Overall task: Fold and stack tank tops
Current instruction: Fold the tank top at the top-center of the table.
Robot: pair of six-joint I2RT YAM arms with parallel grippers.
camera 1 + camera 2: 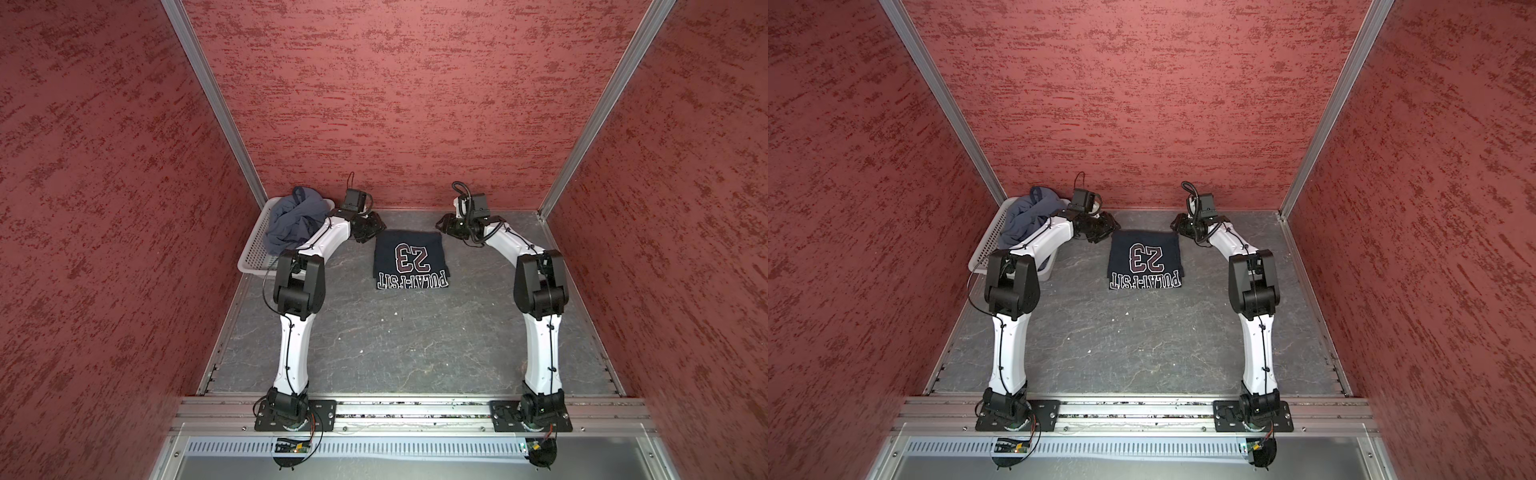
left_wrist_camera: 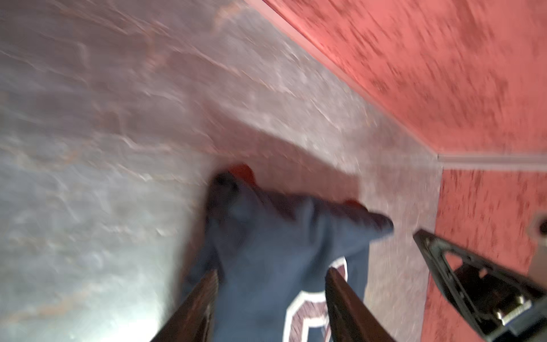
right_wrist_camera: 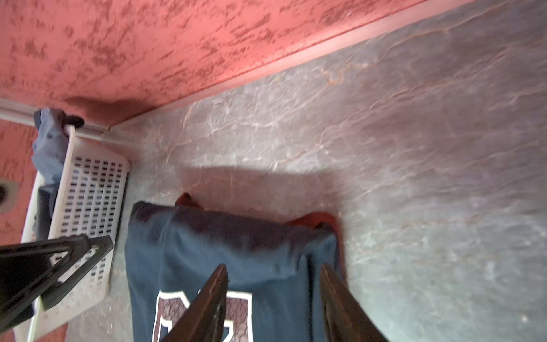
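Toward 12 o'clock of the desk [image 1: 395, 345], the navy tank top [image 1: 411, 259] lies flat as a folded rectangle, with its number and lettering facing up. At its 11 o'clock corner is the left tool [image 1: 368, 226], and at its 1 o'clock corner the right tool [image 1: 446, 224]. In both wrist views the jaws stand apart over the cloth and nothing is pinched between them, so both tools are empty. The slate blue-grey tank top [image 1: 293, 224] is crumpled in the white basket [image 1: 253, 253] at about 10 o'clock, and the left arm passes in front of it. I judge that the fold of the navy top is not yet finished, and that the step in hand is to bring both tools in to its far corners to grip it. To do this well, each tool should first move inward and down to its far corner, and only then close on the cloth. A fingertip that drags could pull open the far edge, where a little maroon trim peeks out. After that, the left tool is the nearer one to reach into the basket for the second top.
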